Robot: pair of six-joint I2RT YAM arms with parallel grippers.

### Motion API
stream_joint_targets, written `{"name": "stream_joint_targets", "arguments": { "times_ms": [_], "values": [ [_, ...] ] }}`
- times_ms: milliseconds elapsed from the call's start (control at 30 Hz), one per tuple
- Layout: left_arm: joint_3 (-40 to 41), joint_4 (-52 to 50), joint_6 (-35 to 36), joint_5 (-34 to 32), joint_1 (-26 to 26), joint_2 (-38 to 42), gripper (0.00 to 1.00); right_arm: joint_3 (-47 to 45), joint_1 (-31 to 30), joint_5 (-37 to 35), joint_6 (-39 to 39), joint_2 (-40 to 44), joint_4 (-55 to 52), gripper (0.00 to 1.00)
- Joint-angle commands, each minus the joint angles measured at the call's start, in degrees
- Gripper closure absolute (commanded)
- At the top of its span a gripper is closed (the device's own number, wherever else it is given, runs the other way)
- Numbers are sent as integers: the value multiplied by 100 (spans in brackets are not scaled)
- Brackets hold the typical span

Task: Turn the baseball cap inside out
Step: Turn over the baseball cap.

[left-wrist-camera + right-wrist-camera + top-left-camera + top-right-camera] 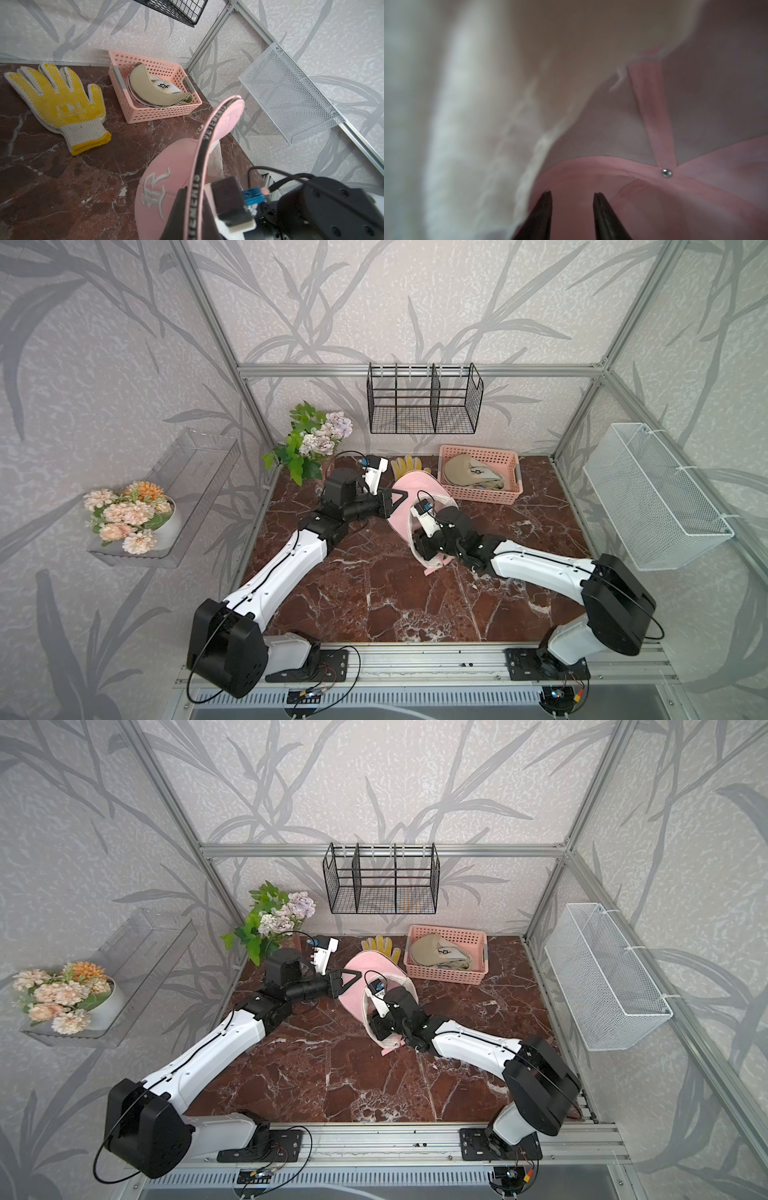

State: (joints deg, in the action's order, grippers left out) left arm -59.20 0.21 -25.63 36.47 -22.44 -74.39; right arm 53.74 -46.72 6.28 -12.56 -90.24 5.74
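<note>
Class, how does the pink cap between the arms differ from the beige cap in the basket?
The pink cap is pinched at its brim by the left hand, with the right hand inside it; the beige cap lies untouched in the basket. The pink cap's emblem is pale, the beige cap's dark. Both brims carry black lettered edging.

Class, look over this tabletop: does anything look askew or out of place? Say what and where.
The pink baseball cap is tipped up on edge, clamped by the left gripper, with the right gripper open inside its crown. Yellow work gloves lie loose behind it.
</note>
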Motion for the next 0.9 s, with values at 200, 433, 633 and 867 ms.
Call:
{"name": "stream_joint_targets", "arguments": {
  "times_ms": [200, 433, 633, 867],
  "values": [
    [-47, -21, 231, -63, -16, 65, 100, 27, -31, -1254, -184, 217, -262, 61],
    [-4, -196, 378, -154, -24, -23, 100, -661, -30, -3434, -385, 785, 164, 62],
    [-6, -198, 393, -70, -28, -13, 100, -652, 4, -4188, -763, 567, -295, 62],
    [-51, -294, 577, -168, -33, -11, 100, -680, 13, -3013, -300, 916, 148, 50]
  ]
}}
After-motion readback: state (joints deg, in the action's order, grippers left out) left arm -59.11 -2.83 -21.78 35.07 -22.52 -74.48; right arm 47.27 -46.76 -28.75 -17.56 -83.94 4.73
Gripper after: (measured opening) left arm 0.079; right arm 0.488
